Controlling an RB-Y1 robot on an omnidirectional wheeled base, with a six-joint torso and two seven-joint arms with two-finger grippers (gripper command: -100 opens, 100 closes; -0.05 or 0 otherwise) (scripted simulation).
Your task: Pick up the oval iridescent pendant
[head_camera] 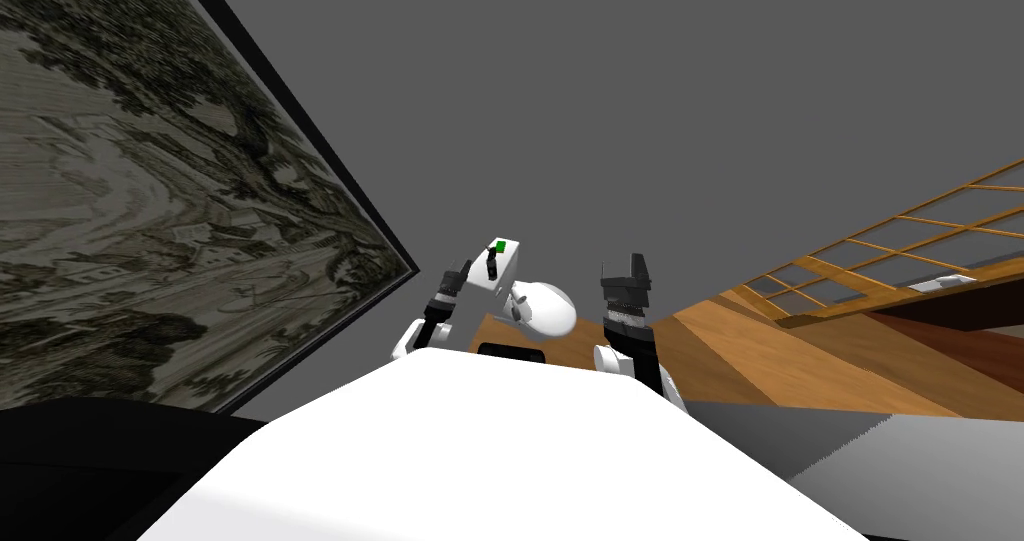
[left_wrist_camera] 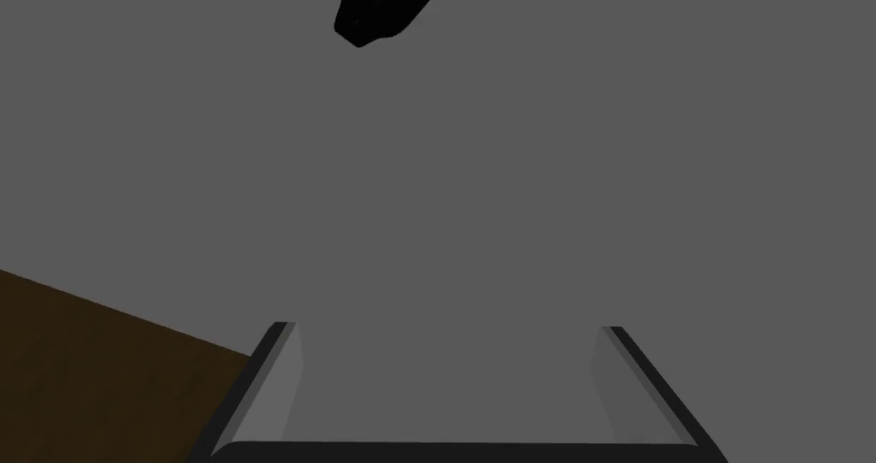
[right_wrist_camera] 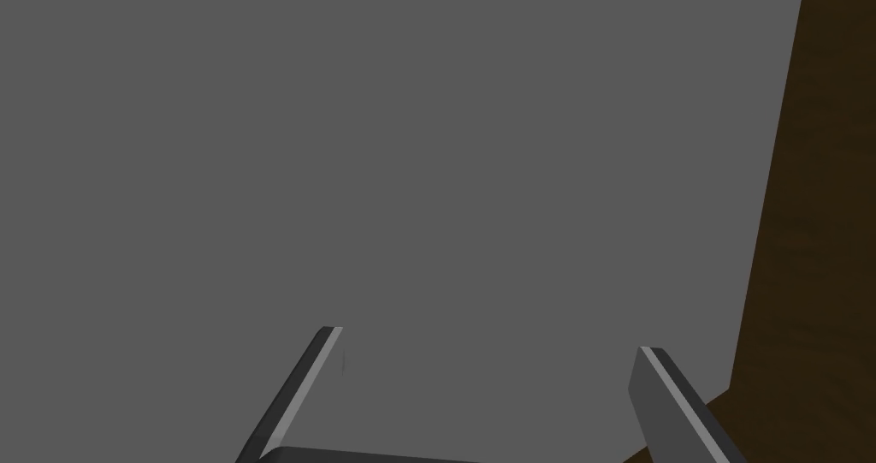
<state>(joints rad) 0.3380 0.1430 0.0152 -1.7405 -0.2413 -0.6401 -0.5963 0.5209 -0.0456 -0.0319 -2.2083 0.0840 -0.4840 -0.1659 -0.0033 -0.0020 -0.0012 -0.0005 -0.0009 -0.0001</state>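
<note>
My left gripper [head_camera: 460, 270] is raised in front of a grey wall [head_camera: 650, 115]. In the left wrist view the left gripper [left_wrist_camera: 449, 325] is open with nothing between its fingers, facing that wall. My right gripper [head_camera: 632, 265] is also held up, a little to the right. In the right wrist view the right gripper [right_wrist_camera: 488, 338] stands open and empty against the same flat grey. Between the two arms I see a small white box with a green mark [head_camera: 495, 260] and a white rounded body [head_camera: 545, 307]; I cannot tell what they are.
A large dark-framed landscape picture [head_camera: 150, 195] hangs on the wall to the left. A wooden floor [head_camera: 780, 355] and a wood-barred window [head_camera: 900, 245] lie to the right. A black shape [left_wrist_camera: 376, 4] hangs ahead of the left gripper. Brown wood [right_wrist_camera: 813, 227] borders the right wrist view.
</note>
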